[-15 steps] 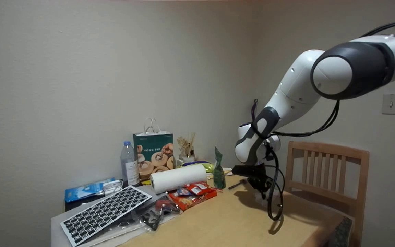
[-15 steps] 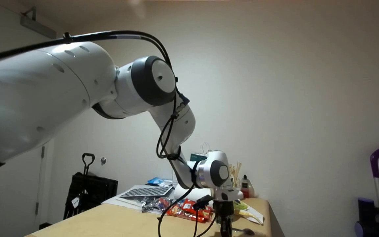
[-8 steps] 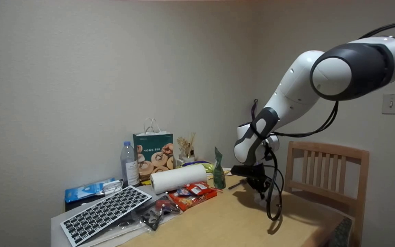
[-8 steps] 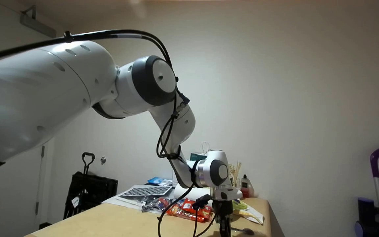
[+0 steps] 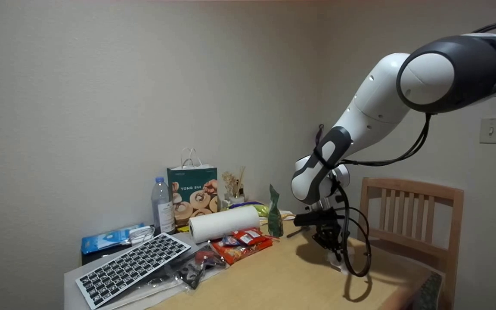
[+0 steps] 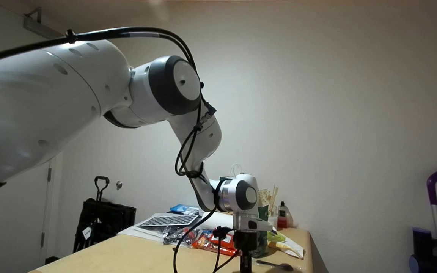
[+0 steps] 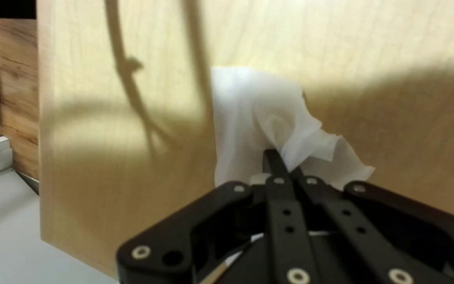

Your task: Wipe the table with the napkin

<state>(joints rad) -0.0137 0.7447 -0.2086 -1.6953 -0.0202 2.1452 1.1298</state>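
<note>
While pinching the napkin [image 7: 242, 118] in the pincer [image 7: 284, 165], has just drawn back with it, leaving more room to the dark spoon-like utensil [image 6: 279, 265]. Narrow at the pincer, clamped onto crumpled white, with loose folds ahead and to one side. Located at or just above the surface [image 7: 329, 39]; can't confirm touching from the wrist view. Compared with a moment ago, shifted position in both exterior views, and raised the arm [image 5: 377, 99] higher at the elbow. Note also the black cable loop [image 5: 358, 275], swung outward along with it.

For the task, reads as mid-wipe, probably a return stroke with the napkin kept pinched. Can't judge wiped area so far; can't make out any stain to go by. Bunched like that, would likely cover only a narrow strip per pass, so needs pressing flatter and more strokes. Could scrape the surface with the pincer itself if lowered too far, or drag the cable loop across it.

Farther out, find the red snack packets [image 5: 244, 249] and green pouch [image 5: 275, 221] apart from the pincer, unmoved, likely no bother unless swept wider. Beyond, log the paper-towel roll [image 5: 224, 223], then the bottle [image 5: 163, 209] and the shopping bag [image 5: 193, 193], likewise unchanged. Treat as background, not targets; would keep strokes to the arm's side of the surface for now.
</note>
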